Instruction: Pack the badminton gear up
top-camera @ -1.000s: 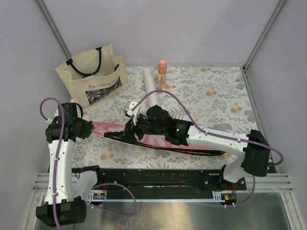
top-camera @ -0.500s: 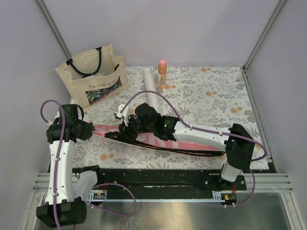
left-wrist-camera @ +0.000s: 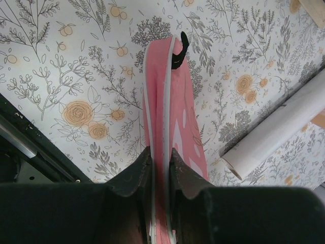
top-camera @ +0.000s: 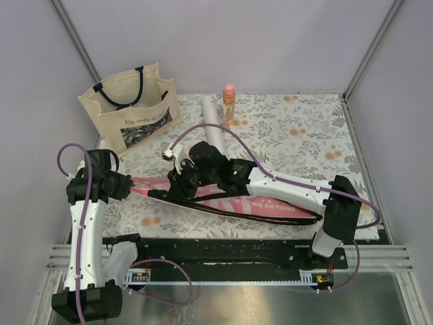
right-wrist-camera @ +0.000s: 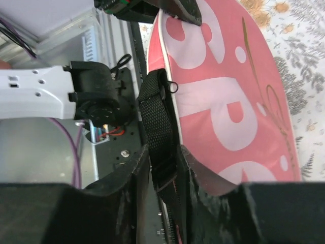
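The pink cover (top-camera: 270,203) lettered "Youth And Passion" lies across the middle of the table, narrow end to the left. My left gripper (top-camera: 126,184) is shut on that narrow end, and in the left wrist view (left-wrist-camera: 161,162) the pink edge (left-wrist-camera: 170,112) runs between the jaws. My right gripper (top-camera: 177,186) is shut on the cover's black strap (right-wrist-camera: 158,122) at its near edge, beside the pink face (right-wrist-camera: 228,101); in the right wrist view the jaws (right-wrist-camera: 163,168) press on the strap. The long white tube (top-camera: 213,125) lies behind the cover and shows in the left wrist view (left-wrist-camera: 274,132). No rackets show.
A beige tote bag with black straps (top-camera: 128,112) stands at the back left. An orange bottle with a pink cap (top-camera: 229,103) stands next to the tube's far end. The black rail (top-camera: 223,254) runs along the near edge. Grey walls close in both sides.
My right gripper has closed from wide open and turned a little, with barely any move sideways. The left arm has barely moved.
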Controlling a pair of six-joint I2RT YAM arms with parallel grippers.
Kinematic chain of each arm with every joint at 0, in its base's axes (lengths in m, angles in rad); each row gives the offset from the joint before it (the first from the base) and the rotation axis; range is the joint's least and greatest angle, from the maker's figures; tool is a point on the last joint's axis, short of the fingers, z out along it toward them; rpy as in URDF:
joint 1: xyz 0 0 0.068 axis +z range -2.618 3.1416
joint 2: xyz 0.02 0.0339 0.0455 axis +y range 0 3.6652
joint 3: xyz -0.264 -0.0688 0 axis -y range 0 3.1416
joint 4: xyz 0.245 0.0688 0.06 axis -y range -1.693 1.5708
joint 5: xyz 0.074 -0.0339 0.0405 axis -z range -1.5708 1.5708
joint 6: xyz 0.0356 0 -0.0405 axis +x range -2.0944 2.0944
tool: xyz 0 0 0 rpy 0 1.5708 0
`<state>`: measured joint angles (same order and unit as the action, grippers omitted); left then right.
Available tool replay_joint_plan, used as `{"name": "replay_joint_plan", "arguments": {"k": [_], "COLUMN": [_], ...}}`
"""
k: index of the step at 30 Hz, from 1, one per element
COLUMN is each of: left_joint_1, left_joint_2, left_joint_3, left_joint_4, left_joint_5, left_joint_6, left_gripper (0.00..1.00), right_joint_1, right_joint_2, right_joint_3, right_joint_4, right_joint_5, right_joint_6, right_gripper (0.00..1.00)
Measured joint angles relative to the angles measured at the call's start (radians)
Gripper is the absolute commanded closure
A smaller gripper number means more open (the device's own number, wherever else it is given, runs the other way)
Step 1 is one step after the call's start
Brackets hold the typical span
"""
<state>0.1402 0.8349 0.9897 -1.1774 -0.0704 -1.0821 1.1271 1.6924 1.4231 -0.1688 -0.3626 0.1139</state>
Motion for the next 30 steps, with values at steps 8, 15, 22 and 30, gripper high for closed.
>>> {"name": "replay_joint_plan", "arguments": {"k": [8,15,22,30], "left_joint_1": [0.0,0.0,0.0,0.0], "left_joint_2": [-0.002,-0.003,-0.005,-0.007], "left_joint_3": [-0.015,-0.015,-0.025,-0.026], "left_joint_4": [-0.002,-0.002,-0.003,0.003], "left_joint_5": [-0.008,-0.008,-0.009,-0.009], "left_joint_6": [-0.016,-0.024,-0.027,-0.029], "left_gripper": [0.89,0.89,0.89,0.89], "right_joint_1": [0.003,0.011,0.047,0.091], "right_joint_2": [-0.01,-0.01,-0.011,-0.008], "right_joint_3": [0.012,-0.002,-0.089,-0.089], "right_joint_4": [-0.062,-0.003,0.105,0.035], "right_joint_5": [-0.015,-0.063,-0.034,0.08], "right_joint_6": [0.127,0.313,0.48,0.498], "right_gripper": [0.94,0.93,0.8,0.66]}}
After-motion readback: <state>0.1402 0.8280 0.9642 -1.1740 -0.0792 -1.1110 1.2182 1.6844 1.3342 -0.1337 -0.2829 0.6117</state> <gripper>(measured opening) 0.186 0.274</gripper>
